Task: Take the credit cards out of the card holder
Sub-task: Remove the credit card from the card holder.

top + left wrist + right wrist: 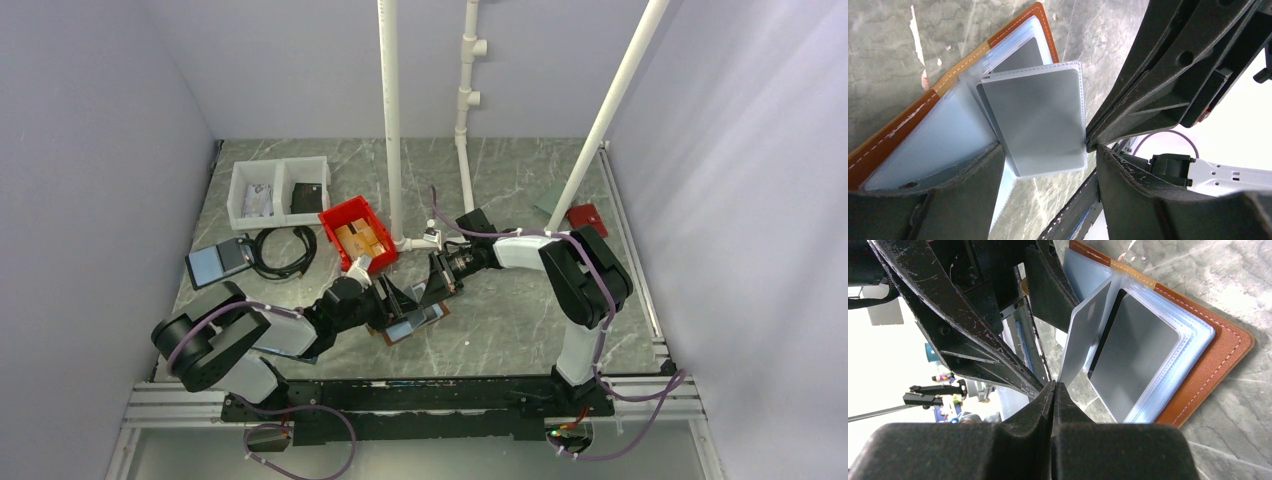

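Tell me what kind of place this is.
Probably a robot test cell in a lab: plain walls close in a marble-patterned table, white pipes form a frame, and the left arm and right arm are bolted to a rail.

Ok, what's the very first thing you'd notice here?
The two robot arms meeting mid-table over the open brown card holder. The right hand pinches a clear sleeve standing up from it, a grey card still inside, while the left hand is open over the holder. Behind them sits a bright red bin.
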Tool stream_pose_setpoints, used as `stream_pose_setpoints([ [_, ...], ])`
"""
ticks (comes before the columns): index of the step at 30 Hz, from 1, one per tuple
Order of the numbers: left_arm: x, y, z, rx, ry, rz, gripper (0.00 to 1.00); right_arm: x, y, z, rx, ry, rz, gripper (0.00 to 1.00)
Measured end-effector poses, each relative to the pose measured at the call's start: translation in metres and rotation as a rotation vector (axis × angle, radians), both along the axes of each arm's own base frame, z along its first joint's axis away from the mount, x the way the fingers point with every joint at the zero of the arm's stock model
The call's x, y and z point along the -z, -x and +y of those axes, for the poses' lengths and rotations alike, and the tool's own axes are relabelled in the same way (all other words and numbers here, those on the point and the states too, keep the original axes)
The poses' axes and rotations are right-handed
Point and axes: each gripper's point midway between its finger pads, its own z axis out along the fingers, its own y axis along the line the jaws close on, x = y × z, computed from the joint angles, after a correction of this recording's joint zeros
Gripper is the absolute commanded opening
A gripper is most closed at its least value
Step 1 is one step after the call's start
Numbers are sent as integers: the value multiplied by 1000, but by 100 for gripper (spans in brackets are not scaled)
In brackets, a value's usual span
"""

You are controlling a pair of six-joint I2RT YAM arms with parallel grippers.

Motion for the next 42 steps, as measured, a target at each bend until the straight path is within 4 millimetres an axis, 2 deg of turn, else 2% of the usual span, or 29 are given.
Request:
stream_pose_setpoints([
  [42,0,0,-19,151,28,-91,68,-1,0,-6,16,-10,50,11],
])
